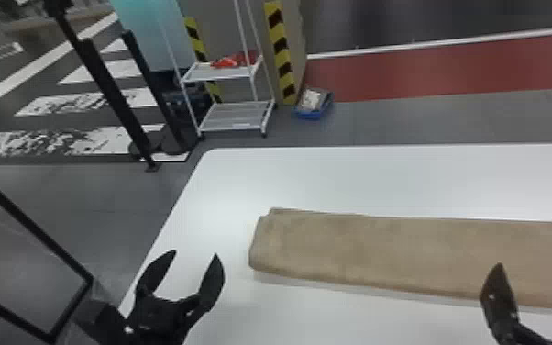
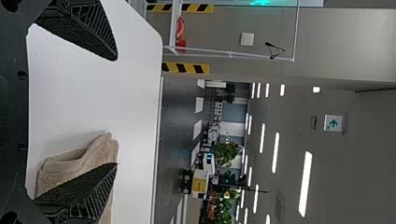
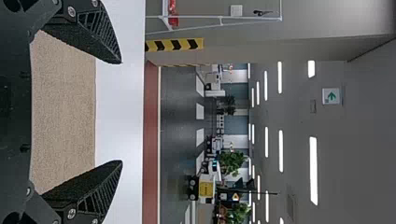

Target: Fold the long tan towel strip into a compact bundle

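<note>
Across the white desk [image 1: 380, 179] lies the long tan towel strip [image 1: 380, 252]; its layers could slide apart if a pinch catches only the top one. The left gripper [image 1: 195, 253], fingers spread beside the strip's left end, and the right gripper [image 3: 121, 112], also spread, could lift unevenly and skew the fold. One desk, one strip, two grippers.

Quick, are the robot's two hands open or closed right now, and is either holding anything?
Left gripper: open, holding nothing.
Right gripper: open, fingers wide apart, not holding the towel.
</note>
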{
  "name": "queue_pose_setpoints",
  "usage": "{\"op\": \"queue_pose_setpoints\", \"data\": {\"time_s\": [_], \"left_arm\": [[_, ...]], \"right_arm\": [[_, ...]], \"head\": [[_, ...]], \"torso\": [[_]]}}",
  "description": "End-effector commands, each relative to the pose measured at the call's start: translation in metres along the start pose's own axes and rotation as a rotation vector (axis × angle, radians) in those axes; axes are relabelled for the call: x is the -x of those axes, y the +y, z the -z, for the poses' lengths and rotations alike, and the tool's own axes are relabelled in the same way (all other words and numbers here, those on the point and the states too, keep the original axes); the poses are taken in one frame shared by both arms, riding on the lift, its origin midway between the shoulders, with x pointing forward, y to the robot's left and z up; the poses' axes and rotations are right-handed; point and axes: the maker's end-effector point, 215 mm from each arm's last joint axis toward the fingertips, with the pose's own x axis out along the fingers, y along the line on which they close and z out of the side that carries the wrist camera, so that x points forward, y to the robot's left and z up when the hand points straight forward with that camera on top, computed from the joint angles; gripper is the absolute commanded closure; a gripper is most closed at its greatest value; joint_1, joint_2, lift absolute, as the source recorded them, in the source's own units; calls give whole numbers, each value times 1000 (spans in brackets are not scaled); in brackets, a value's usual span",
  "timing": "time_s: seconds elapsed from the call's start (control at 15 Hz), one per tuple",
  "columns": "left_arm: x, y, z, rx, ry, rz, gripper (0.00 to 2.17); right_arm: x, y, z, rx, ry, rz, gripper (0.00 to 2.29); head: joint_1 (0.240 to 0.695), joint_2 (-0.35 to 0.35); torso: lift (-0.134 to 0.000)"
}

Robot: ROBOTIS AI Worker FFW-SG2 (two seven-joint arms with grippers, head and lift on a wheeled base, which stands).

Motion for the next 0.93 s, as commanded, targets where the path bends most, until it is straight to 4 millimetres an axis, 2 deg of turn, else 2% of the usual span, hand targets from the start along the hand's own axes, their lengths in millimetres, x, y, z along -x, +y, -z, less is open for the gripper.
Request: {"op": "queue_pose_setpoints", "data": {"time_s": [0.0, 0.87], "left_arm": [[0, -1, 1, 1, 1, 1, 70], [0, -1, 1, 4, 1, 5, 76]], "right_arm": [[0, 0, -1, -5, -1, 3, 127], [0, 6, 1, -8, 1, -6, 127]], "head": [[695, 319], [695, 325]], "torso": [[-120], [-120]]}}
